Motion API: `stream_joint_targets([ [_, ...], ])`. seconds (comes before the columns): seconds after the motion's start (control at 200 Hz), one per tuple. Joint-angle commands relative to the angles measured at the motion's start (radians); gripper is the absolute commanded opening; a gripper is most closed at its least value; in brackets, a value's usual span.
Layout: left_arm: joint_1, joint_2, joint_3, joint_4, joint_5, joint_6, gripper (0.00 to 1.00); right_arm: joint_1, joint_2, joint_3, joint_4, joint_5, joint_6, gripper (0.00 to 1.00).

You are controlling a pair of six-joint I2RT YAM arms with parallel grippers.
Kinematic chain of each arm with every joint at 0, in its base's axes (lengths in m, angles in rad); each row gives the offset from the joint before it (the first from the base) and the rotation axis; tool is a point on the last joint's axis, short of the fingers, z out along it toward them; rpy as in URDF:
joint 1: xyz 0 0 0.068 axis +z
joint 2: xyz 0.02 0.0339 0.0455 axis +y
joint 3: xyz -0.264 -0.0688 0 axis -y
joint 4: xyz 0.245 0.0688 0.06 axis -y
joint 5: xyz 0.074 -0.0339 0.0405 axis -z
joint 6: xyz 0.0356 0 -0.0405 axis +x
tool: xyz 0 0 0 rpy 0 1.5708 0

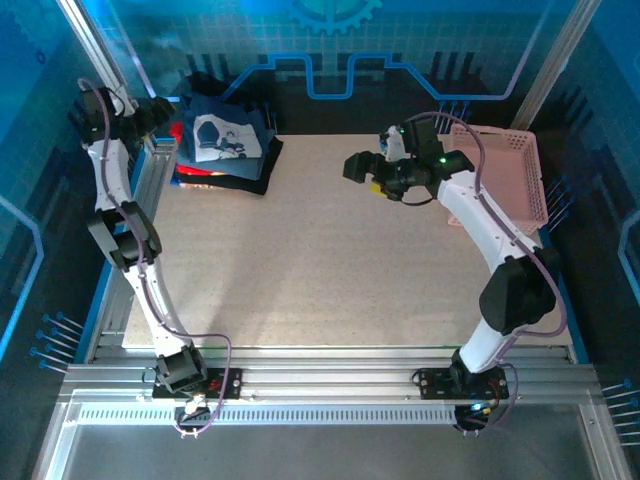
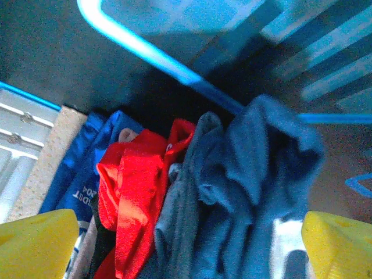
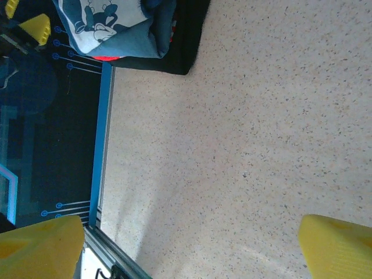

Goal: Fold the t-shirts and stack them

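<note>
The t-shirts (image 1: 222,152) are stacked at the far left corner of the table (image 1: 320,270). The navy tee (image 1: 220,138) with a white graphic is laid on top, with a red tee (image 2: 136,192) and a black tee (image 3: 186,46) beneath. The left gripper (image 1: 170,122) is moving in the air to the left of the pile, jaws spread wide, nothing grasped. The right gripper (image 1: 355,165) is held over bare table beside the pink basket (image 1: 505,180), likewise released and empty.

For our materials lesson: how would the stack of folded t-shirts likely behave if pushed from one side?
The stack of t-shirts would probably shear or slump, not slide as one block: its edges look loose and rumpled. Pinched at a corner, the navy top shirt would likely drape limply. Lying flat, it seems unlikely to roll.
</note>
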Motion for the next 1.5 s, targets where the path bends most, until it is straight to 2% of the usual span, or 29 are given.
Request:
stream_joint_targets([
  [0.0, 0.001, -0.184, -0.04, -0.023, -0.071, -0.045, 0.99, -0.034, -0.114, -0.04, -0.048, 0.008, -0.059, 0.96],
  [0.085, 0.001, -0.299, -0.164, -0.005, -0.054, -0.078, 0.99, -0.092, -0.202, -0.114, -0.048, 0.008, -0.082, 0.97],
  [0.215, -0.043, -0.502, -0.447, 0.148, 0.027, -0.137, 0.99, -0.22, -0.33, -0.245, -0.015, -0.06, -0.087, 0.97],
  [0.33, -0.15, -0.51, -0.412, 0.007, 0.026, -0.065, 0.99, -0.264, -0.381, -0.287, -0.057, -0.091, -0.129, 0.97],
  [0.395, -0.212, -0.484, -0.396, -0.021, 0.023, -0.057, 0.93, -0.27, -0.404, -0.313, -0.058, -0.105, -0.13, 0.97],
  [0.445, -0.247, -0.453, -0.383, -0.033, 0.02, -0.065, 0.79, -0.269, -0.422, -0.334, -0.054, -0.106, -0.125, 0.97],
  [0.54, -0.268, -0.385, -0.377, 0.0, 0.027, -0.145, 0.31, -0.27, -0.455, -0.375, -0.034, -0.117, -0.103, 0.97],
  [0.595, -0.269, -0.34, -0.372, 0.02, 0.034, -0.18, 0.16, -0.269, -0.47, -0.393, -0.03, -0.121, -0.094, 0.97],
  [0.645, -0.269, -0.297, -0.351, 0.02, 0.031, -0.183, 0.1, -0.27, -0.48, -0.403, -0.036, -0.122, -0.093, 0.97],
  [0.82, -0.255, -0.168, -0.272, 0.027, -0.031, -0.164, 0.1, -0.269, -0.501, -0.423, -0.044, -0.099, -0.082, 0.97],
  [1.025, -0.19, -0.067, -0.28, 0.128, -0.066, -0.247, 0.13, -0.264, -0.48, -0.425, -0.023, -0.09, -0.054, 0.97],
  [1.191, -0.143, -0.055, -0.338, 0.227, 0.027, -0.346, 0.16, -0.251, -0.454, -0.4, -0.027, -0.077, -0.053, 0.97],
  [1.301, -0.133, -0.073, -0.375, 0.265, 0.11, -0.388, 0.23, -0.246, -0.443, -0.39, -0.019, -0.068, -0.051, 0.97],
  [1.496, -0.127, -0.26, -0.676, 0.459, 0.196, -0.46, 0.35, -0.245, -0.427, -0.382, 0.003, -0.064, -0.049, 0.97],
])
